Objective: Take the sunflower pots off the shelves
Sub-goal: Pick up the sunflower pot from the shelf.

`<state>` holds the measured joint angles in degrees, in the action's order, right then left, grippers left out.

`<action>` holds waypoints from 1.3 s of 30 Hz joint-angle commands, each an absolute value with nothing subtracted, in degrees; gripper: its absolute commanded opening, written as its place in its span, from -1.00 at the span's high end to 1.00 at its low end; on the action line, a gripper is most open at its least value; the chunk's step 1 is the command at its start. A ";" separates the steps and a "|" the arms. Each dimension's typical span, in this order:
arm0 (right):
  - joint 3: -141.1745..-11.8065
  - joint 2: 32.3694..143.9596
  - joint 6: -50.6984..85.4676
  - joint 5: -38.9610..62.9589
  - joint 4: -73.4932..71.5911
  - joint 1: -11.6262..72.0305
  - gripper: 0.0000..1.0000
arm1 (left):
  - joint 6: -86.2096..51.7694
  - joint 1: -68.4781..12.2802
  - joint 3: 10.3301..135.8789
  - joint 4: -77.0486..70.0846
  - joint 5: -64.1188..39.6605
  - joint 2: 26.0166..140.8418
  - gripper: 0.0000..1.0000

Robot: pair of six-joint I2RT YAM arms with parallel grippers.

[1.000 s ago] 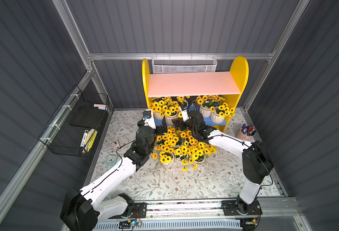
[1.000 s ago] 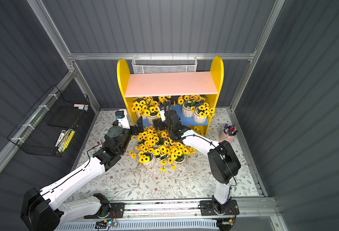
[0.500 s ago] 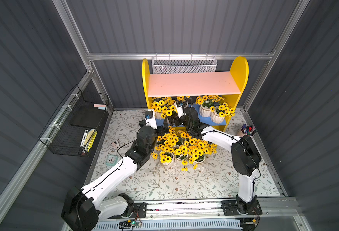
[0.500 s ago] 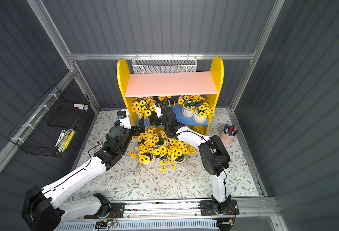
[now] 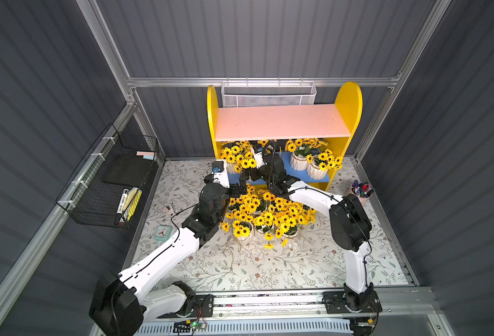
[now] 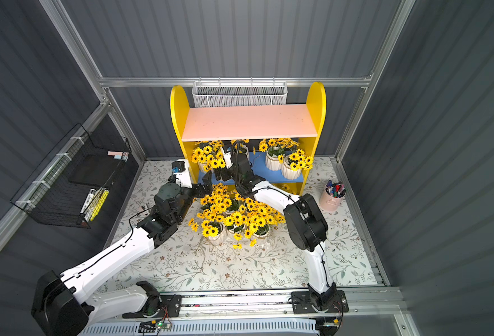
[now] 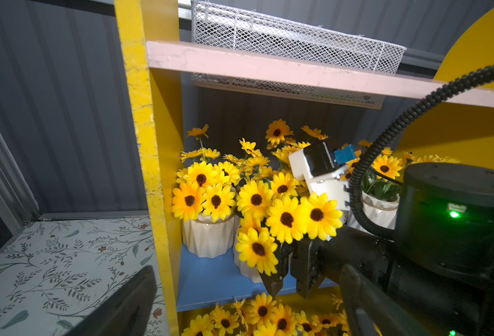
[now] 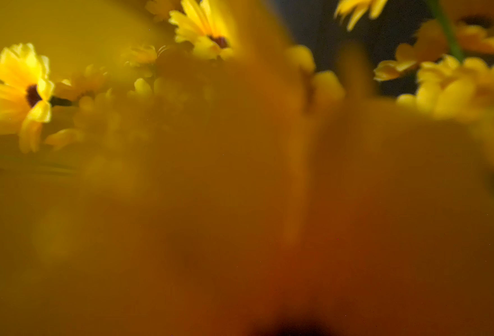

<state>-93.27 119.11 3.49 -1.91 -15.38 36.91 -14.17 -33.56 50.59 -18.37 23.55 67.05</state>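
Note:
The shelves [image 5: 280, 122] have yellow sides, a pink upper board and a blue lower board [image 6: 258, 167]. On the blue board stand sunflower pots: two at the left [image 7: 209, 238] [image 7: 247, 269], one at the back near the middle and two at the right [image 5: 298, 161] [image 5: 317, 171]. Several more pots are crowded on the floor [image 5: 266, 212] in front. My right gripper [image 7: 289, 282] is at the front left pot, fingers apart, with one finger [image 7: 272, 279] against the pot's side. Blurred petals fill the right wrist view. My left gripper [image 5: 241, 187] hangs open and holds nothing, just left of it.
A white mesh basket [image 5: 269, 94] hangs behind the pink board. On the left wall is a black wire basket [image 5: 114, 180]. A pink cup of pens [image 5: 361, 192] stands at the right of the shelves. A small teal clock [image 5: 162, 232] lies on the floral mat.
My right gripper has moved left along the blue board to the left pots, and its elbow has swung inward. The left arm has hardly moved.

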 commanded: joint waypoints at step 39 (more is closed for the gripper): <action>-85.35 115.07 -4.36 -3.10 -13.12 39.00 -0.98 | -14.26 -33.28 50.71 -20.66 21.49 66.28 -0.99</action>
